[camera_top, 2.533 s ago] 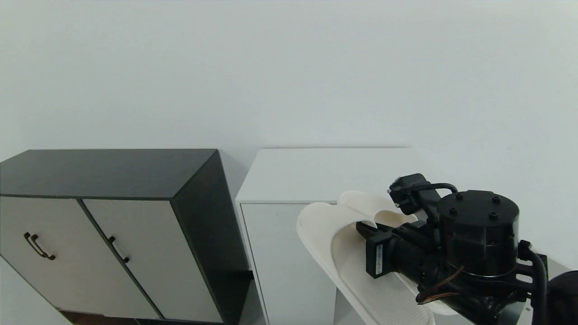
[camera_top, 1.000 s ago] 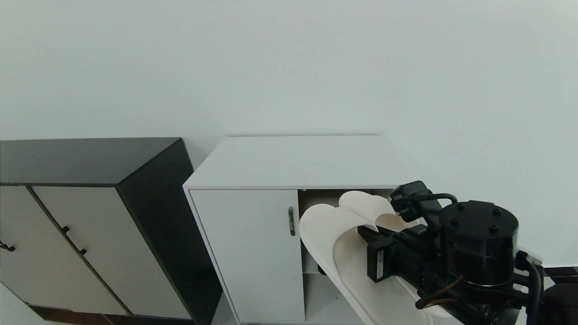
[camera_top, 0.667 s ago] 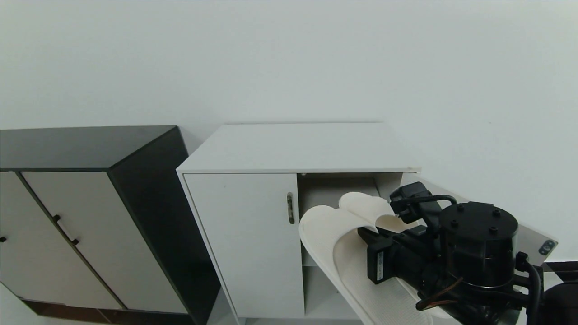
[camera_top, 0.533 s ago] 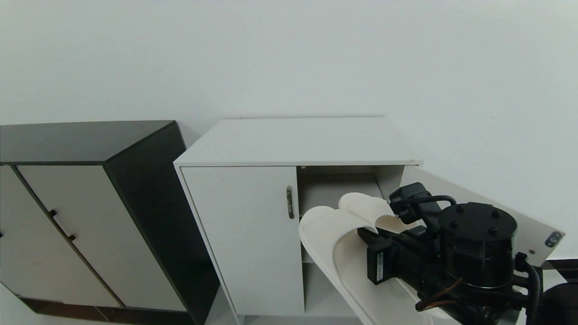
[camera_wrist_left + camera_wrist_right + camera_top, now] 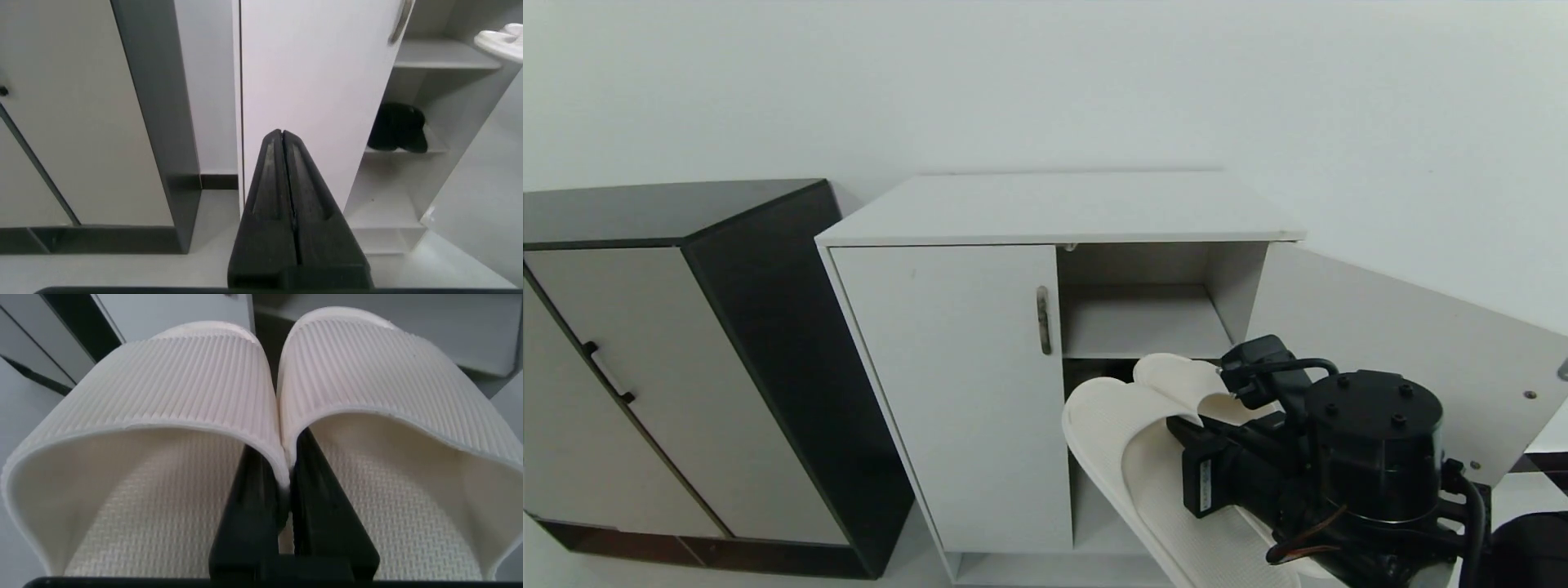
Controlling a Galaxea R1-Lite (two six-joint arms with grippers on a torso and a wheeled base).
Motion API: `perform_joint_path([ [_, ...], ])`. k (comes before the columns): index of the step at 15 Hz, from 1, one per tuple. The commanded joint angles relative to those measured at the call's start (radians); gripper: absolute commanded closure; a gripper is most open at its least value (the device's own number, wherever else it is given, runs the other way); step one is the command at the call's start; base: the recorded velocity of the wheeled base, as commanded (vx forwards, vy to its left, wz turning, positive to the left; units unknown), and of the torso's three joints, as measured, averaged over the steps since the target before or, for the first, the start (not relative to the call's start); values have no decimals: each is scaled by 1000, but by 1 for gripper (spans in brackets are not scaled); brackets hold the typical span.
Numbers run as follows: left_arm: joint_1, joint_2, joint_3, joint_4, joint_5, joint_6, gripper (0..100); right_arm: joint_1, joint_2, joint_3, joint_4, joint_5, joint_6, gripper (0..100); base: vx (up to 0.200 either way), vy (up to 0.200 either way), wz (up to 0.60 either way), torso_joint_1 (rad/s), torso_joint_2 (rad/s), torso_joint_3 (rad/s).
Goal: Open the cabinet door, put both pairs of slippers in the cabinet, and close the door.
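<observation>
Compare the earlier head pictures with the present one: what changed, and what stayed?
The camera shifted, not the furniture: the white cabinet now sits mid-view with its right door open and shelves showing, and the black cabinet has slid leftward in view. The right gripper stays shut on the slippers.

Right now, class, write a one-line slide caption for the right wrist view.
Right gripper shut on the touching inner edges of the cream slippers, held side by side.
</observation>
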Motion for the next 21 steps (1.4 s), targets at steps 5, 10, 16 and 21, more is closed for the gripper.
perform_joint_path([
  [5,0,1,0,0,0,0,100,-1,22,-3,-3,1,3,100,0,0,0,-229,454,229],
  [10,0,1,0,0,0,0,100,-15,114,-166,140,-114,16,100,0,0,0,-34,80,38],
  [16,0,1,0,0,0,0,100,0,132,-523,489,-370,238,100,0,0,0,0,0,0],
  [21,0,1,0,0,0,0,100,-30,196,-400,173,-361,89,100,0,0,0,0,0,0],
])
